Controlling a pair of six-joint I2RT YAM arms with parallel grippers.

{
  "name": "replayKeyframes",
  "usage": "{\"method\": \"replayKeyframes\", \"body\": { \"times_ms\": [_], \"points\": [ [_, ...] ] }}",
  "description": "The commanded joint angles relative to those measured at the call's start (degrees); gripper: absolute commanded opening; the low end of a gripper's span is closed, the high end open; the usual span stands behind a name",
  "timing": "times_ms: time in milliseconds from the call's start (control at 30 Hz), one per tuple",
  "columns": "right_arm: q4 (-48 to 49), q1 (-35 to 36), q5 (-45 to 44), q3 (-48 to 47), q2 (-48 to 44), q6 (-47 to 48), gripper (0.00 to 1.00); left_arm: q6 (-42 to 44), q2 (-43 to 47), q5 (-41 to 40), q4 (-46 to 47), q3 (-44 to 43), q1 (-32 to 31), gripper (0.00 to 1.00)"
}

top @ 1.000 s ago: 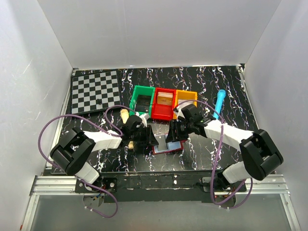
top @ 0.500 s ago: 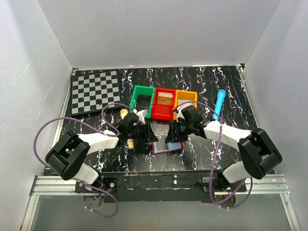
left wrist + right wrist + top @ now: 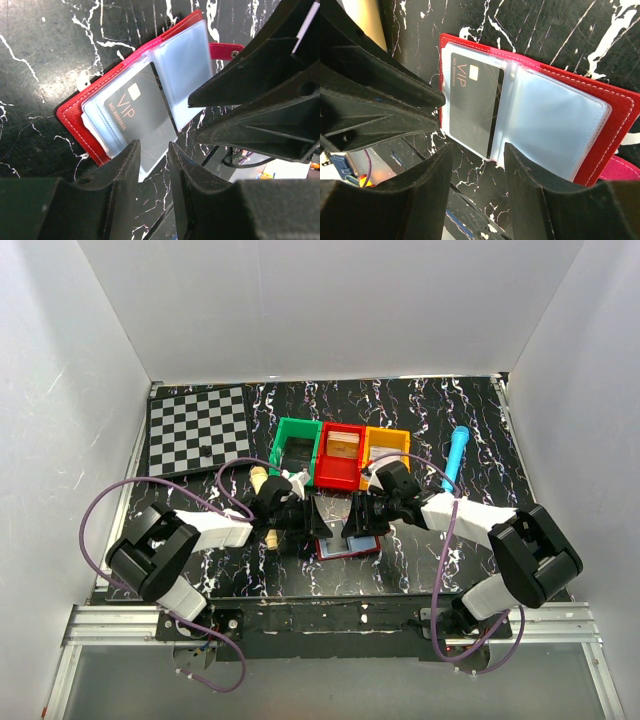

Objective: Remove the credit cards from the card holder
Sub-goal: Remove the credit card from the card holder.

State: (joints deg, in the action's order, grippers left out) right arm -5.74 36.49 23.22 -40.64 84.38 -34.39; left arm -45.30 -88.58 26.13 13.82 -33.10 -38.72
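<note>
We see the card holder [image 3: 75,107], stitched red leather around glossy clear sleeves and a dark VIP card [image 3: 137,120], lying open just beyond the narrowly parted left gripper [image 3: 154,147] and the wider-parted right gripper [image 3: 477,150], its snap tab [image 3: 225,50] showing its stud only from the left wrist.

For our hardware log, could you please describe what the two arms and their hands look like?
The left arm and right arm match: white link shells between chunky black joint housings, each trailed by a looping purple cable. The left hand and right hand each have two matte black, wedge-shaped fingers. I see no markings.
</note>
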Motion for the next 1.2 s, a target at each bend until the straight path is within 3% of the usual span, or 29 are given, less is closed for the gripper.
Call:
{"method": "replayKeyframes", "body": {
  "times_ms": [0,400,1167],
  "points": [
    [2.92,0.07,0.95,0.48,0.17,-0.59,0.53,0.03,-0.63,-0.64,-0.11,-0.03,0.22,0.28],
    [5.12,-0.72,2.35,2.23,0.61,-1.29,0.53,0.21,-1.25,-3.01,-1.87,0.85,0.22,0.25],
    [18.57,-3.88,8.24,7.95,1.93,-6.04,0.52,0.83,-3.53,-5.21,-4.24,0.76,0.14,0.21]
  ]
}}
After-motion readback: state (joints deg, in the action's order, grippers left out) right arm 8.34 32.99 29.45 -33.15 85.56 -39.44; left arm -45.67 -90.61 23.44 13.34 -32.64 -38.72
